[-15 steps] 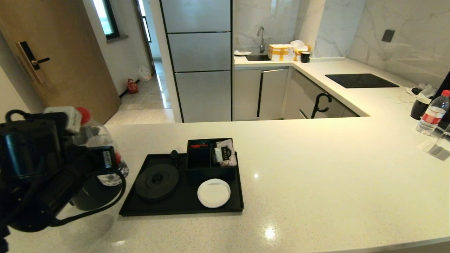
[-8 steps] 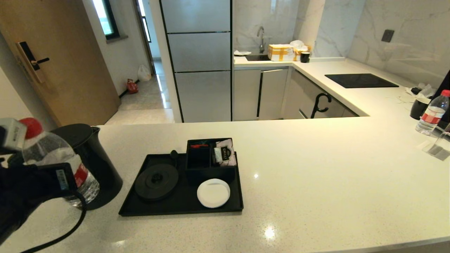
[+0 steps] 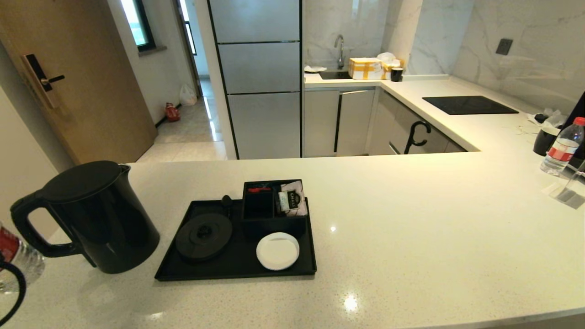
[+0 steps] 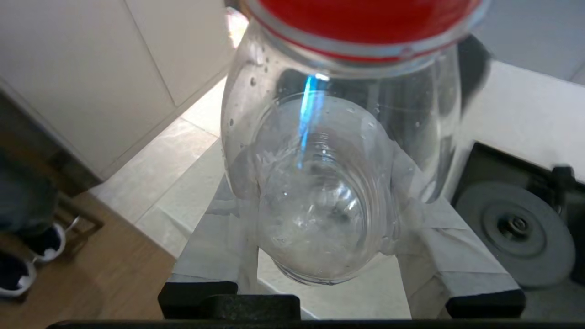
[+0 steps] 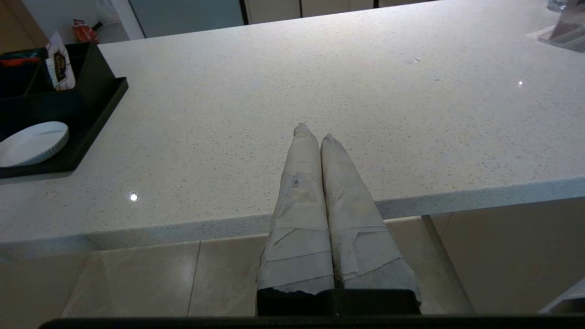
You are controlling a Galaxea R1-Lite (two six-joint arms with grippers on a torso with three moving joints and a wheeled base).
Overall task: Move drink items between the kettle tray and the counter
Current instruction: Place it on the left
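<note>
The black kettle (image 3: 93,219) stands on the counter (image 3: 411,219) just left of the kettle tray (image 3: 237,267); the tray's round base (image 3: 204,236) is bare. My left gripper (image 4: 320,205) is shut on the red-capped water bottle (image 4: 320,183), its taped fingers (image 4: 215,237) pressing both sides. In the head view only a sliver of that bottle (image 3: 16,260) shows at the far left edge, left of the kettle. The tea sachet (image 3: 292,198) stands in the tray's divided box (image 3: 269,214). My right gripper (image 5: 313,132) is shut and empty, hovering over the counter's front edge.
A white coaster (image 3: 277,251) lies on the tray's front. A second red-capped bottle (image 3: 563,147) and a dark cup (image 3: 545,140) stand at the far right. The black hob (image 3: 468,104) lies on the back counter. The counter's left end is right beside the kettle.
My left arm, holding the bottle, has swung left out of the head view, uncovering the kettle. The kettle and tray have not moved.
</note>
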